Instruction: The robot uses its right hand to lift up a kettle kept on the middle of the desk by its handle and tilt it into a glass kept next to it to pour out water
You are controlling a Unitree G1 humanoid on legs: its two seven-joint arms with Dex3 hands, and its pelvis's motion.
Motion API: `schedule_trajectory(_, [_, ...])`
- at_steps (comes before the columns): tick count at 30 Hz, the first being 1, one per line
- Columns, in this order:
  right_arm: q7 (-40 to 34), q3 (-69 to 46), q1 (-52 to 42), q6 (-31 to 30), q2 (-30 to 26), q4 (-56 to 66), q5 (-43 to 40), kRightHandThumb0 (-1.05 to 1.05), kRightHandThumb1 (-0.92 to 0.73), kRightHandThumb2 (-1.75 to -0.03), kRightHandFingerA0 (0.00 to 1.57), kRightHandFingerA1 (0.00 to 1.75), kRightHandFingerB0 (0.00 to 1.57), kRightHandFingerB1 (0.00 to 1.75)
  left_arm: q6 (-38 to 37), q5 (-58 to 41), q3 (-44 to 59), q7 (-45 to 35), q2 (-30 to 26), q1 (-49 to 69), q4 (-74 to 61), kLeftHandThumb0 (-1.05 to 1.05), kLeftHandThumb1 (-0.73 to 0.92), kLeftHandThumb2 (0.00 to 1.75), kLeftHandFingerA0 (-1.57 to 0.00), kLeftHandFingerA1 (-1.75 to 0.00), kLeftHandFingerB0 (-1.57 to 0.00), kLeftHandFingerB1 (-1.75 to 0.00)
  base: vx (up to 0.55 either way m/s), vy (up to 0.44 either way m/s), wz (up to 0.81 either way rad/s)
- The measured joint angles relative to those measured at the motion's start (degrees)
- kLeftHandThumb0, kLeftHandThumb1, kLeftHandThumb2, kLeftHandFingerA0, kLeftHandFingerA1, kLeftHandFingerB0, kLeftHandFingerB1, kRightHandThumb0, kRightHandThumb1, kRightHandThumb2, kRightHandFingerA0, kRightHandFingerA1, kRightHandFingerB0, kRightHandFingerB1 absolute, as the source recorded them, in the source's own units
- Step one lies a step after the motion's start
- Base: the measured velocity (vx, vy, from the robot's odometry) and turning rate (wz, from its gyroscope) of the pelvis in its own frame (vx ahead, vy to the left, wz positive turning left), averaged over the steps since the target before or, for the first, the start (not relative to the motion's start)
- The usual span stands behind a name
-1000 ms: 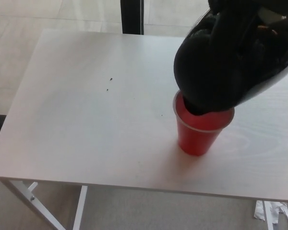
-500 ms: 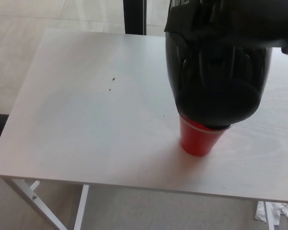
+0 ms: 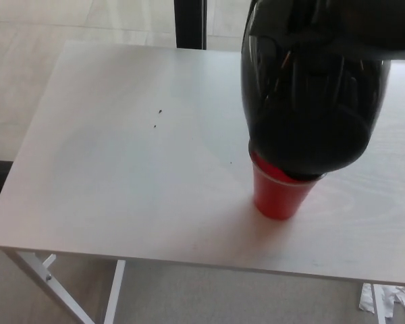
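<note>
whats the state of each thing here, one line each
glossy black kettle: lifted off the desk, held over the cup and hiding most of its mouth
red plastic cup: upright on the desk, contents hidden by the kettle
white wooden desk: level, a few small dark specks on its top
right hand: cannot be made out apart from the kettle
left hand: not in view

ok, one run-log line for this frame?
phase: pouring | black kettle tilted over red cup | cup upright on white desk | hands: not visible
</note>
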State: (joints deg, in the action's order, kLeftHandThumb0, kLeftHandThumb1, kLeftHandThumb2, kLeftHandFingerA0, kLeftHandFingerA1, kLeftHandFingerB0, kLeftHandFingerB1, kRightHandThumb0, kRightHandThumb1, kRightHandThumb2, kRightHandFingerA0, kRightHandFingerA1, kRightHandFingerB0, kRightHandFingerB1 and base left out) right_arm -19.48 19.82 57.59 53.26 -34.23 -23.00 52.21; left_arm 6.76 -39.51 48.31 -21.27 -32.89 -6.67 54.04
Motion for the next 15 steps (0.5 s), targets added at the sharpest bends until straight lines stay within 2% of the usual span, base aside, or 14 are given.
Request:
schedule_trajectory(1, [-0.58,-0.23,0.00,-0.61,-0.12,-0.37,0.57,-0.19,-0.36,-1.04,1.00,1.67,0.82,1.53,0.00,0.00,0.00,0.01,0.00,0.16,0.00,-1.05,0.59,0.78,-1.19,-0.87,-1.04,-0.96,0.00,0.000,0.00])
schedule_trajectory(2, [-0.84,-0.45,0.00,-1.06,-0.14,-0.61,0.88,-0.16,-0.37,-1.04,0.98,1.75,0.80,1.61,0.00,0.00,0.00,0.00,0.01,0.25,0.00,-1.05,0.59,0.78,-1.19,-0.86,-1.04,-0.96,0.00,0.000,0.00])
schedule_trajectory(3, [-1.04,-1.03,0.02,-1.95,-0.14,-1.09,1.21,-0.16,-0.37,-1.04,0.98,1.75,0.80,1.61,0.00,0.00,0.00,0.00,0.03,0.38,0.00,-1.05,0.59,0.78,-1.19,-0.86,-1.04,-0.96,0.00,0.000,0.00])
schedule_trajectory(4, [-1.07,-1.58,0.03,-2.83,-0.15,-1.54,1.38,-0.15,-0.31,-1.09,1.27,1.45,1.10,1.36,0.00,-0.01,0.01,0.00,0.04,0.49,0.00,-1.05,0.60,0.77,-1.22,-0.84,-1.04,-0.95,0.00,0.000,0.00])
schedule_trajectory(5, [-1.08,-2.19,0.05,-3.85,-0.17,-2.04,1.50,-0.15,-0.31,-1.09,1.27,1.45,1.10,1.36,0.00,-0.01,0.02,-0.01,0.04,0.59,0.01,-1.05,0.60,0.77,-1.22,-0.84,-1.04,-0.95,0.00,0.000,0.00])
schedule_trajectory(6, [-1.22,-2.67,0.16,-4.57,-0.17,-2.73,1.54,-0.12,-0.40,-1.08,0.95,1.75,0.72,1.72,0.00,-0.02,0.02,-0.01,0.05,0.59,0.05,-1.05,0.59,0.77,-1.20,-0.85,-1.07,-0.93,0.00,0.000,0.00])
schedule_trajectory(8, [-1.24,-3.70,0.25,-6.17,-0.17,-4.42,1.51,-0.14,-0.46,-0.90,0.90,1.75,0.68,1.75,0.00,-0.04,0.06,-0.02,0.07,0.63,0.07,-1.05,0.62,0.78,-1.20,-0.86,-1.05,-0.96,0.00,0.000,0.00])
schedule_trajectory(9, [-1.22,-4.29,0.27,-6.94,-0.15,-5.28,1.45,-0.16,-0.45,-0.92,0.86,1.75,0.72,1.66,0.00,-0.04,0.07,-0.02,0.08,0.66,0.06,-1.05,0.62,0.78,-1.22,-0.85,-1.07,-0.94,0.00,0.000,0.00])
schedule_trajectory(10, [-1.09,-4.86,0.27,-7.75,-0.15,-6.23,1.36,-0.21,-0.55,-0.87,1.08,1.74,0.72,1.48,0.00,-0.04,0.08,0.00,0.09,0.74,0.05,-1.05,0.62,0.78,-1.24,-0.82,-1.04,-0.95,0.00,0.000,0.00])
schedule_trajectory(11, [-0.81,-5.37,0.27,-8.60,-0.19,-7.08,1.24,-0.20,-0.51,-0.96,0.91,1.69,0.82,1.44,0.00,-0.03,0.07,0.05,0.11,0.83,0.04,-1.05,0.63,0.78,-1.25,-0.82,-1.05,-0.96,0.00,0.000,0.00])
schedule_trajectory(12, [-0.51,-5.81,0.27,-9.26,-0.23,-7.68,1.15,-0.20,-0.51,-0.96,0.91,1.69,0.82,1.44,0.00,-0.02,0.06,0.06,0.12,0.94,0.01,-1.05,0.63,0.78,-1.25,-0.82,-1.05,-0.96,0.00,0.000,0.00])
schedule_trajectory(13, [-0.35,-6.28,0.27,-9.71,-0.24,-8.30,0.95,-0.27,-0.53,-0.81,0.97,1.65,0.92,0.98,0.00,-0.01,0.05,0.10,0.15,1.03,-0.01,-1.05,0.62,0.78,-1.25,-0.82,-1.08,-0.93,0.00,0.000,0.00])
schedule_trajectory(14, [-0.13,-6.81,0.27,-10.28,-0.33,-8.85,0.73,-0.26,-0.54,-0.74,0.92,1.57,0.97,0.78,0.00,-0.01,0.05,0.13,0.22,1.15,-0.06,-1.05,0.61,0.78,-1.24,-0.84,-1.07,-0.94,0.00,0.000,0.00])
schedule_trajectory(15, [-0.07,-7.00,0.27,-10.53,-0.40,-9.12,0.61,-0.28,-0.56,-0.72,0.92,1.58,0.96,0.79,0.00,-0.01,0.05,0.13,0.26,1.19,-0.09,-1.05,0.61,0.78,-1.25,-0.82,-1.06,-0.95,0.00,0.000,0.00])
